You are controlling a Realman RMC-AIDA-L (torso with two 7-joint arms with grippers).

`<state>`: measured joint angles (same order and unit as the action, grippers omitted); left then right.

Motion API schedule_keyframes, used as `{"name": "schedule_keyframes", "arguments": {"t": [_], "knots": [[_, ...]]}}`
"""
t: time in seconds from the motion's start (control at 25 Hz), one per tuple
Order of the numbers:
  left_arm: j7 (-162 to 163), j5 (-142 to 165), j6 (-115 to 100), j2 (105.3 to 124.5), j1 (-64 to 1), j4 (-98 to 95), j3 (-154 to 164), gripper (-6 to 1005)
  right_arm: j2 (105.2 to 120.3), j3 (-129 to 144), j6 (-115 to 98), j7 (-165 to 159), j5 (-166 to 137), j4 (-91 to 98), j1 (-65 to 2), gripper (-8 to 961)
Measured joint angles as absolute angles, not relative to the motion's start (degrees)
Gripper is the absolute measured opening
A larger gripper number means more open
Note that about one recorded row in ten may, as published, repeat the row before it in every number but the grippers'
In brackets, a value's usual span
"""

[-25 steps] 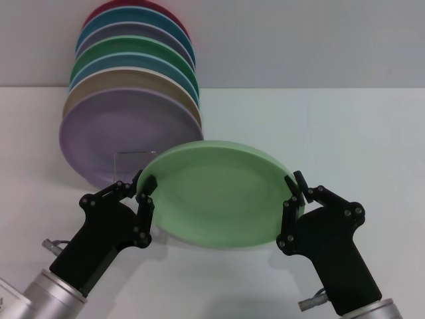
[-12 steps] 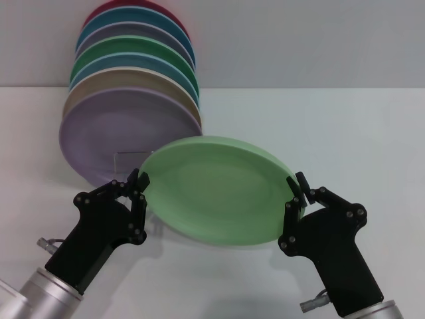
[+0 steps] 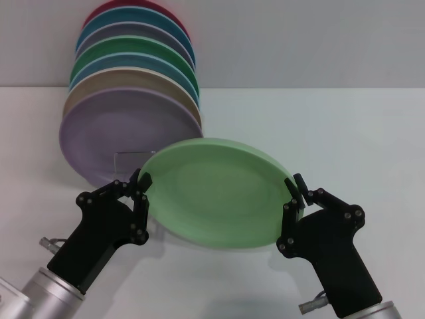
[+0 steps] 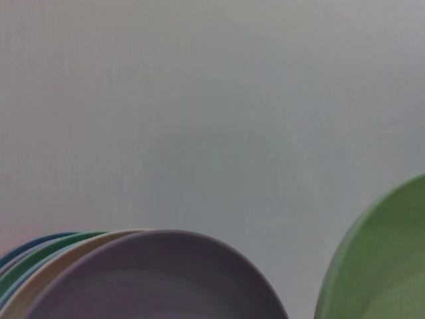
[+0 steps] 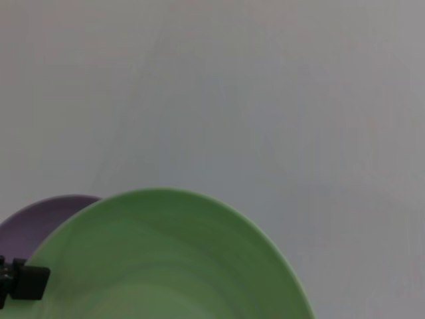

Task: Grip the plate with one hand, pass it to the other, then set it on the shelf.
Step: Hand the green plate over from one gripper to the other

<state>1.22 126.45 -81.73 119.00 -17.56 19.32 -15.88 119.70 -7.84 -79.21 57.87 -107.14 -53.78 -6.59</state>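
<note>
The light-green plate (image 3: 212, 193) hangs tilted above the table between my two grippers. My left gripper (image 3: 141, 189) clasps its left rim and my right gripper (image 3: 294, 193) clasps its right rim, both shut on it. The plate also shows in the left wrist view (image 4: 385, 266) and the right wrist view (image 5: 166, 259), where the left gripper's fingertip (image 5: 26, 282) sits at its far rim. The clear plastic rack (image 3: 130, 155) stands just behind the plate's left side; only its front edge shows, the rest is hidden by plates.
Several coloured plates stand on edge in the rack at the back left, the lilac plate (image 3: 119, 129) foremost and a dark green one (image 3: 143, 50) behind. The white table (image 3: 332, 126) stretches right to a grey wall.
The green plate rose and shifted slightly left with the left gripper, then settled back a little. The right gripper has barely moved. Both stay on the rim.
</note>
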Motion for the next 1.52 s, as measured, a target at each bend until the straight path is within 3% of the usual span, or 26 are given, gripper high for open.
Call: {"name": "schedule_keyframes", "arguments": {"t": [1.04, 1.28, 1.52], "knots": [[0.5, 126.0, -82.3, 118.7, -17.0, 19.2, -17.3, 32, 119.17, -6.6, -79.8, 55.6, -107.8, -53.2, -8.1, 143], [0.4, 126.1, -83.6, 118.54, -16.2, 19.2, -19.3, 33, 118.93, -2.9, -83.0, 54.5, -110.6, -52.9, -8.3, 356], [1.4, 126.1, -89.6, 118.24, -14.6, 18.8, -21.0, 33, 118.96, 0.3, -85.9, 54.8, -110.8, -52.0, -8.8, 392]]}}
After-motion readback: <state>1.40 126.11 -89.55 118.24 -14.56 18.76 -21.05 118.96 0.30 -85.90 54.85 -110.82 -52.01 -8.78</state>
